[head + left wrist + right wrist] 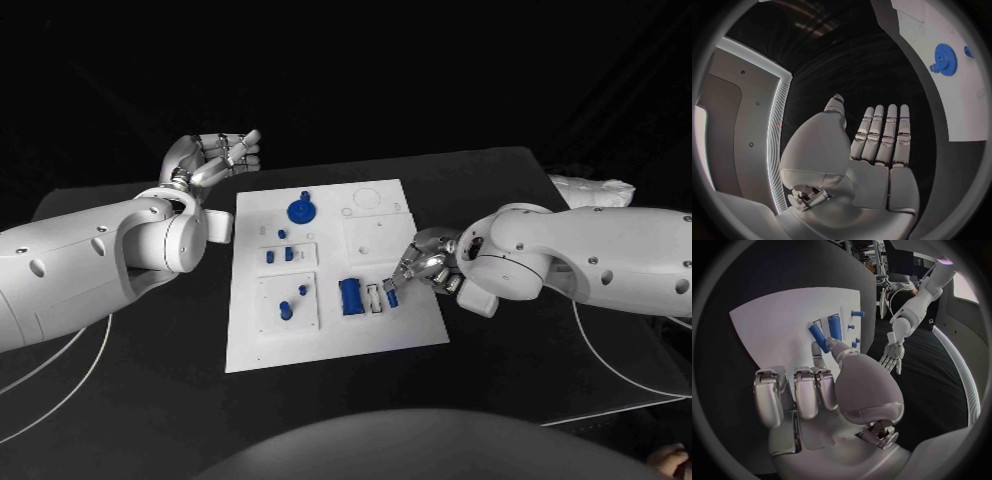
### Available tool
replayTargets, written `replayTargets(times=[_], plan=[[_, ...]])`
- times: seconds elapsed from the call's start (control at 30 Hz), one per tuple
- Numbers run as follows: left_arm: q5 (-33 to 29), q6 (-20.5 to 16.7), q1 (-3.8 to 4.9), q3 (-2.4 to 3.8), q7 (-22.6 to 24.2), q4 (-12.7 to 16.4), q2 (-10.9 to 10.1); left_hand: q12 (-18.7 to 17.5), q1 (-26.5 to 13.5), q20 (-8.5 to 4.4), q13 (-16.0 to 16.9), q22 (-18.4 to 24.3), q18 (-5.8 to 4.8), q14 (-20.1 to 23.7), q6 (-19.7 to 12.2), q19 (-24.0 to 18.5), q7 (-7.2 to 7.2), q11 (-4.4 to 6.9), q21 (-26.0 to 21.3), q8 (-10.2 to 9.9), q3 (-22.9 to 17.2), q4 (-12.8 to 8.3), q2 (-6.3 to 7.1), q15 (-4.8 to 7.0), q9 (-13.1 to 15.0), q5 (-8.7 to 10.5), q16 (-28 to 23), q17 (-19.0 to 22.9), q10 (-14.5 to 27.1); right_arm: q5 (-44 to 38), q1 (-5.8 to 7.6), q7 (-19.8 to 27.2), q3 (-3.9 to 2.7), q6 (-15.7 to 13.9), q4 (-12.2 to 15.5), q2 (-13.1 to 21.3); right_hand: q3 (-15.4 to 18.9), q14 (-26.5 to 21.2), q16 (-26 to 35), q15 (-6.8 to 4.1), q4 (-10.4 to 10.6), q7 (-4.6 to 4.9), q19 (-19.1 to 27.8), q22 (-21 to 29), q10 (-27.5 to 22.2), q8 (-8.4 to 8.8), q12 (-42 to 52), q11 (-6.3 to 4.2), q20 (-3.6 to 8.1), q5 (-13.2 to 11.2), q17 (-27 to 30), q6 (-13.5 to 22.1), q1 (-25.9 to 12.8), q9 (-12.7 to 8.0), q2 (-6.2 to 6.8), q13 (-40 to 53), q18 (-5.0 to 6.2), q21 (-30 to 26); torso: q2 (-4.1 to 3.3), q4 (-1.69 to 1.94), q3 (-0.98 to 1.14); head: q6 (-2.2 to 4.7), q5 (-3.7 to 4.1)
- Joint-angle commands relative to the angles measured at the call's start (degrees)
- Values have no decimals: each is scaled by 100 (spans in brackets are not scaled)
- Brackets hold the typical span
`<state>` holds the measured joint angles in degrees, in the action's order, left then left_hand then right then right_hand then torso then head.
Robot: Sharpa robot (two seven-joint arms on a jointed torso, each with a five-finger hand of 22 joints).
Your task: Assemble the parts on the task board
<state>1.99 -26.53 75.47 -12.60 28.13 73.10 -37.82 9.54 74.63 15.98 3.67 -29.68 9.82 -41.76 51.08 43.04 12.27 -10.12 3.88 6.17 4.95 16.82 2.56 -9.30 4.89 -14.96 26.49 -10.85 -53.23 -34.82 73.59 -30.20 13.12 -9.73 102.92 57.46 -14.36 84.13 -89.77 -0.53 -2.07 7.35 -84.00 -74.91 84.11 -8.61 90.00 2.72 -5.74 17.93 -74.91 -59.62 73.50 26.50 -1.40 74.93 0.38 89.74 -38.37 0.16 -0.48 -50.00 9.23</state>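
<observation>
Task board (335, 330) lies flat mid-worktop (144, 380), between the two arms. We count several blue parts already on it: a blue gear (300, 211) near the far edge, two small pieces (278, 256) in a framed block below it, two more in the next block nearer the robot, and a blue cylinder (349, 297) lying beside pale slots. The outlined recesses at the far right of the board look unfilled, so we judge the job partway through, with those places left and one piece going in now.

Right hand (421, 266) hovers low over the board's right edge, fingers curled toward the slots; the wrist view shows thumb and a fingertip (819, 346) meeting at a slim blue part (816, 337). It seems pinched, though we cannot be certain contact is firm.

Left hand (212, 156) is raised off the board beyond its far-left corner, palm flat, fingers (884, 131) straight and together, holding nothing
</observation>
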Motion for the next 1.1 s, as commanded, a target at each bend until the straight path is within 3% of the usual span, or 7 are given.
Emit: replayTargets(times=[0.03,0.53,1.1], plan=[[24,94,3,4,16,5,11,5,-4,21,2,7,55,54,-38,0,2,0,-10,39,3,0,-57,5,10,-21,24,7,60,270,-23,23,3,253,-103,-76,-101,587,-23,-12,-110,-147,-600,-1509,589,-8,0,-47,11,-22,-1509,-180,-44,0,-15,1507,-38,26,-4,4,0,0,-28],[29,77,3,4,5,7,1,7,-4,21,2,11,55,55,-39,-2,2,0,-10,40,5,0,-58,5,10,-21,27,10,60,273,-118,-137,3,344,-326,-295,-90,587,-23,-14,-86,-141,-600,-1509,589,34,0,-45,13,-49,-1509,-166,-80,-29,-16,1507,-38,26,-4,2,0,0,-25],[31,76,3,4,3,17,-7,7,-4,21,2,11,55,55,-39,-2,2,0,-10,40,5,0,-58,5,10,-21,27,10,60,220,-135,-203,3,345,-389,-393,-82,587,-23,-13,-67,-133,-600,-1509,589,69,0,-40,13,-75,-1509,-153,-109,-54,-17,1507,-38,26,0,5,-6,0,-34]])
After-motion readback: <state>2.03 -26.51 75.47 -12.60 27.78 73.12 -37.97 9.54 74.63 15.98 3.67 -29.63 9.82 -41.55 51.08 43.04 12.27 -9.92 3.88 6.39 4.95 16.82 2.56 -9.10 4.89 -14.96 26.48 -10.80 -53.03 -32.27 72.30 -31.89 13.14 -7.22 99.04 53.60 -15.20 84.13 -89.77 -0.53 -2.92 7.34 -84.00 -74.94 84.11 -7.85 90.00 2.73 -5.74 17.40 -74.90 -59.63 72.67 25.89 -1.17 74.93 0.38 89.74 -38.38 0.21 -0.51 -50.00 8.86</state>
